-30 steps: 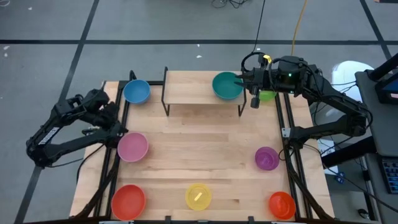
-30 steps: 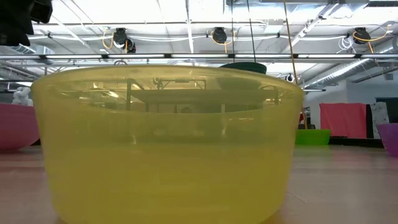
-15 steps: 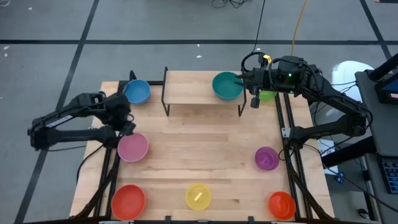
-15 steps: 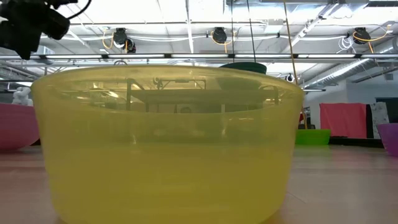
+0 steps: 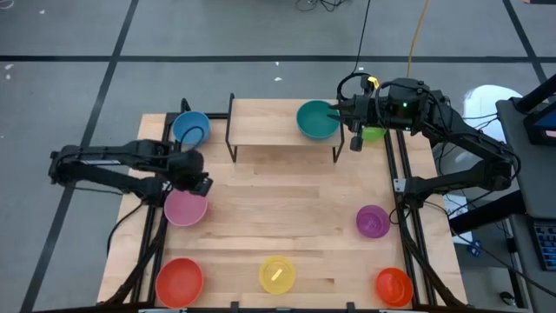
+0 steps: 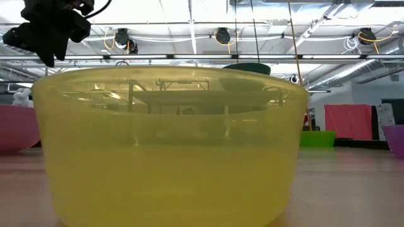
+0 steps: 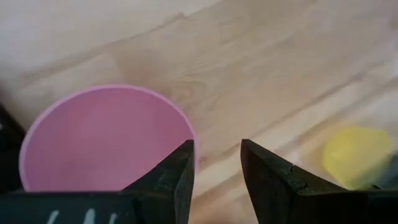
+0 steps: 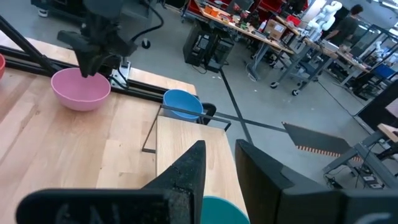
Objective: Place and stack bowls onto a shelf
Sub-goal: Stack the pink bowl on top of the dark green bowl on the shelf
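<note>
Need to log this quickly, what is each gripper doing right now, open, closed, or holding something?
Left gripper: open, empty, over the pink bowl rim.
Right gripper: part open, empty, by the teal bowl rim, at the shelf.

Bowl colours: blue bowl (image 5: 190, 128), teal bowl (image 5: 317, 120), green bowl (image 5: 374, 133), pink bowl (image 5: 185, 209), purple bowl (image 5: 373, 221), red bowl (image 5: 179, 281), yellow bowl (image 5: 277, 274), orange bowl (image 5: 393, 286). Surface (image 5: 278, 209): light wood. Shelf (image 5: 274, 126): light wood, black legs.

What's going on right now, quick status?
Left gripper open, above pink bowl's rim. Right gripper at teal bowl on shelf. Nothing in the way.
</note>
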`<control>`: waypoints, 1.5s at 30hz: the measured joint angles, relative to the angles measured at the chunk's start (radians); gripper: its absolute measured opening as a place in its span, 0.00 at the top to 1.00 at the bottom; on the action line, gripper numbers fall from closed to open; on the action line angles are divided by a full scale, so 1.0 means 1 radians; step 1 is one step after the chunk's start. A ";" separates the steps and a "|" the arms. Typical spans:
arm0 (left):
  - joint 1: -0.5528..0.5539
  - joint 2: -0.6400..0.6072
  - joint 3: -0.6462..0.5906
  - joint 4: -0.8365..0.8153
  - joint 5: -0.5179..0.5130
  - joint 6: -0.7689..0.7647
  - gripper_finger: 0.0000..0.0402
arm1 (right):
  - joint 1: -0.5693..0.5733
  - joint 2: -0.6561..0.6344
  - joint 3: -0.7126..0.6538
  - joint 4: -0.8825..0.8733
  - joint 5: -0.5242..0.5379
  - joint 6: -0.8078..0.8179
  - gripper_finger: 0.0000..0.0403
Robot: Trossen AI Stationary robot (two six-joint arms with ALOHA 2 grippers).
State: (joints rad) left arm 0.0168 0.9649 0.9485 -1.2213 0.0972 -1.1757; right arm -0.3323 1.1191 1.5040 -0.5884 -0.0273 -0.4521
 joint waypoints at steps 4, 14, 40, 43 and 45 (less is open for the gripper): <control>-0.081 0.054 0.000 0.000 -0.063 -0.085 0.66 | 0.000 0.000 0.000 0.000 0.000 -0.016 0.80; -0.227 0.193 0.000 0.000 -0.073 -0.248 0.66 | 0.000 0.000 0.000 -0.052 0.000 -0.040 0.80; -0.347 0.392 -0.047 0.067 -0.105 -0.271 0.66 | 0.000 0.000 0.000 -0.052 0.000 -0.032 0.80; -0.347 0.391 -0.072 0.086 -0.100 -0.285 0.66 | 0.000 0.000 0.000 -0.052 0.000 -0.032 0.80; -0.347 0.391 -0.095 0.113 -0.085 -0.286 0.66 | 0.000 0.000 0.000 -0.052 0.000 -0.032 0.80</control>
State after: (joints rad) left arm -0.3305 1.3560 0.8532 -1.1087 0.0126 -1.4616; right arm -0.3321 1.1194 1.5040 -0.6403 -0.0277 -0.4843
